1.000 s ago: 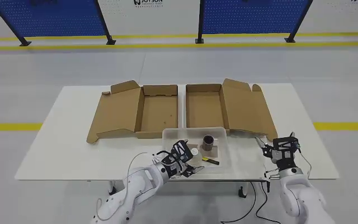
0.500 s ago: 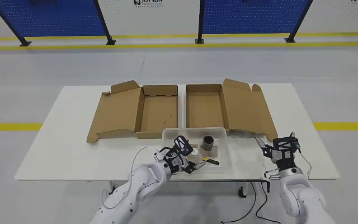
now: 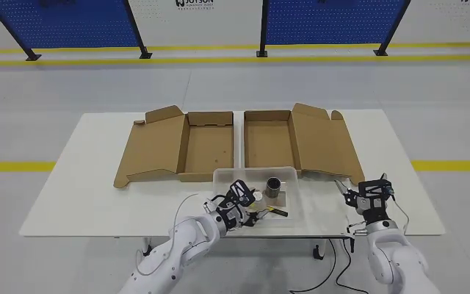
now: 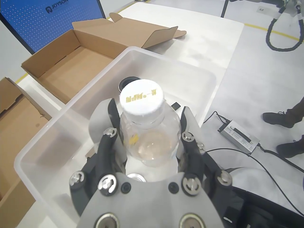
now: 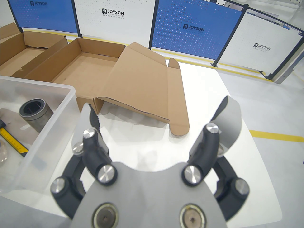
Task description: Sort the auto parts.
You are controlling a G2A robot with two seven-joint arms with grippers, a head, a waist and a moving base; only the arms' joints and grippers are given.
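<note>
While the left claw (image 4: 149,113) is clenched on a small clear plastic bottle with a white screw cap (image 4: 142,98), one finger pressing each side of the bottle's body, the right claw (image 5: 158,110) is released, its two curved fingers spread wide with only bare tabletop (image 5: 213,143) between them.

From above, the left claw (image 3: 239,202) sits at the near left part of a shallow translucent plastic bin (image 3: 257,170), which stands at the near edge of the white tabletop (image 3: 95,184). The bottle is held over the inside of the bin, cap pointing up. Whether its base touches the bin floor cannot be told.

Inside the bin, a short dark metal cylinder with a hollow bore (image 3: 273,189) stands upright toward the far right. Its open top also peeks out just behind the bottle cap (image 4: 127,83). A narrow yellow-and-black strip (image 3: 275,212) lies flat near the bin's near right corner, apart from the cylinder.

Behind the bin lie two open brown cardboard boxes side by side, lids folded outward: the left cardboard box (image 3: 209,147) and the right cardboard box (image 3: 268,143).

The right claw (image 3: 365,192) hangs above the tabletop to the right of the bin, just beside the near corner of the right box's lid flap (image 5: 147,91), touching nothing.
</note>
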